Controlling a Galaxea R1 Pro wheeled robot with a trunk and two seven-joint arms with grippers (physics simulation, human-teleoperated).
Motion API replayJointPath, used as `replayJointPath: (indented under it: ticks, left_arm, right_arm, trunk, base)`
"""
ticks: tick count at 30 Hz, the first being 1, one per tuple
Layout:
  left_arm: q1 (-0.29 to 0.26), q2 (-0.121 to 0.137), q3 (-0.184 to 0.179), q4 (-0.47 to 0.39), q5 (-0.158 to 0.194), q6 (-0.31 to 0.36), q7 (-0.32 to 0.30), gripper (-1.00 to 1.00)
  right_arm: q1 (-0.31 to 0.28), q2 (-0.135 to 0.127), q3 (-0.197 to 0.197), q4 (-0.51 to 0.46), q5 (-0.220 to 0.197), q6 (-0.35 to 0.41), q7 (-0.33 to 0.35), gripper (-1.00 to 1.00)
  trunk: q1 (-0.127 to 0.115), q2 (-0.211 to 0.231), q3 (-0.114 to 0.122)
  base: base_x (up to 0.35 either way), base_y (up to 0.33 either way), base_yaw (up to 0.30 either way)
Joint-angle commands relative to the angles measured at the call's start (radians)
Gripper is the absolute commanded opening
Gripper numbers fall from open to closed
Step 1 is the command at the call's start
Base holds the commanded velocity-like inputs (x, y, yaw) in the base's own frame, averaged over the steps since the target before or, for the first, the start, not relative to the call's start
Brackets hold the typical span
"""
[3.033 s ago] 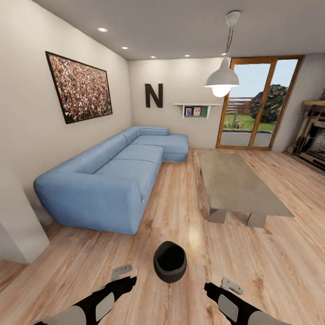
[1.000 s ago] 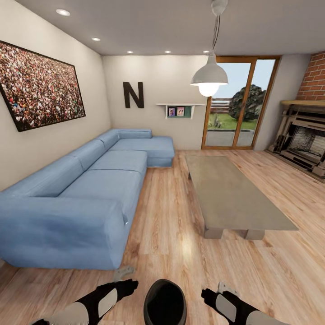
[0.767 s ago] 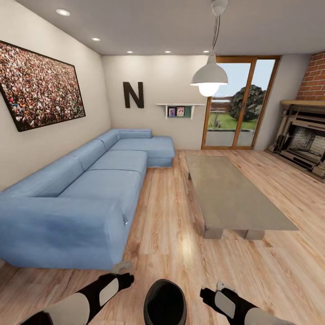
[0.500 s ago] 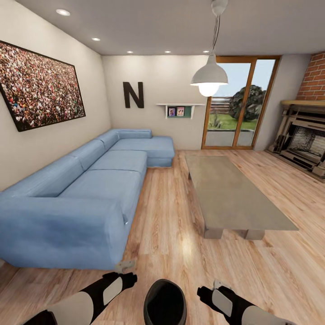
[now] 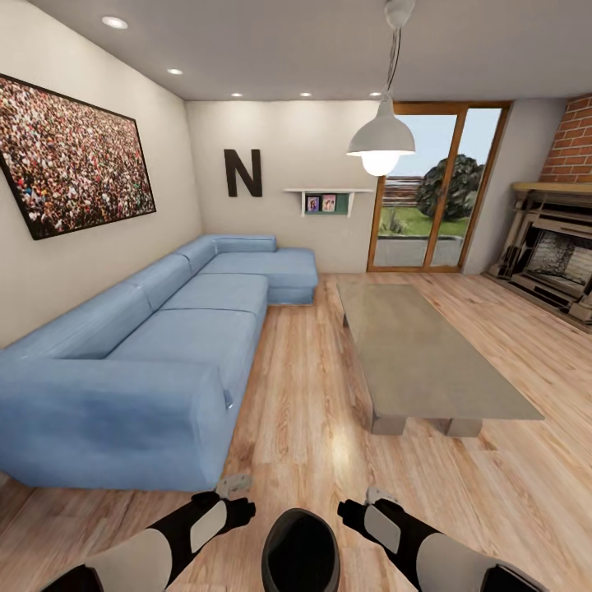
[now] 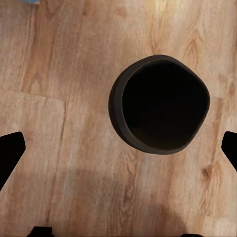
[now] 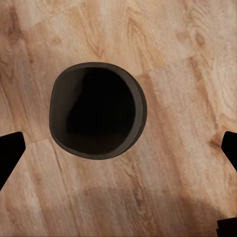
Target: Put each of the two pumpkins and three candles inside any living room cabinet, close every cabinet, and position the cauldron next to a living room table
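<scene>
Living room with plank floor (image 5: 312,395): we list a blue sofa (image 5: 164,345) along the wall and a grey table (image 5: 419,353) beyond our arms. Black cauldron (image 5: 301,549) stands upright on the floor between our left gripper (image 6: 118,148) and right gripper (image 7: 118,148), touching neither. Both jaws spread wide, holding nothing.
</scene>
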Motion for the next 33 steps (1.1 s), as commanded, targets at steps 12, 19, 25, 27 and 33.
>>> replayJointPath:
  ticks: [12, 19, 25, 27, 33]
  left_arm:
    - [-0.001, 0.002, -0.008, -0.004, 0.008, -0.039, -0.001, 1.00]
    - [-0.001, -0.004, -0.010, -0.004, 0.003, -0.042, -0.002, 1.00]
    - [-0.001, -0.010, -0.017, -0.005, -0.001, -0.043, -0.003, 1.00]
    - [-0.001, -0.010, -0.019, -0.005, -0.002, -0.044, -0.003, 1.00]
    - [0.001, -0.012, -0.021, -0.006, -0.003, -0.071, -0.004, 1.00]
  right_arm:
    - [-0.002, 0.001, 0.006, -0.001, 0.000, 0.008, -0.005, 1.00]
    - [-0.002, -0.001, 0.006, 0.000, -0.001, 0.008, -0.005, 1.00]
    - [-0.002, -0.001, 0.006, 0.000, -0.002, 0.008, -0.005, 1.00]
    - [-0.002, 0.000, 0.006, 0.000, -0.001, 0.008, -0.005, 1.00]
    - [-0.003, -0.001, 0.006, 0.000, -0.001, 0.010, -0.005, 1.00]
  trunk:
    - [0.000, -0.001, -0.001]
    - [0.000, -0.001, -0.001]
    - [0.000, -0.001, -0.001]
    - [0.000, -0.001, -0.001]
    - [0.000, -0.001, -0.001]
  base:
    - [0.067, 0.000, 0.000]
    - [0.126, -0.001, 0.000]
    - [0.118, -0.022, 0.000]
    - [0.018, -0.004, 0.000]
    - [0.004, -0.001, 0.000]
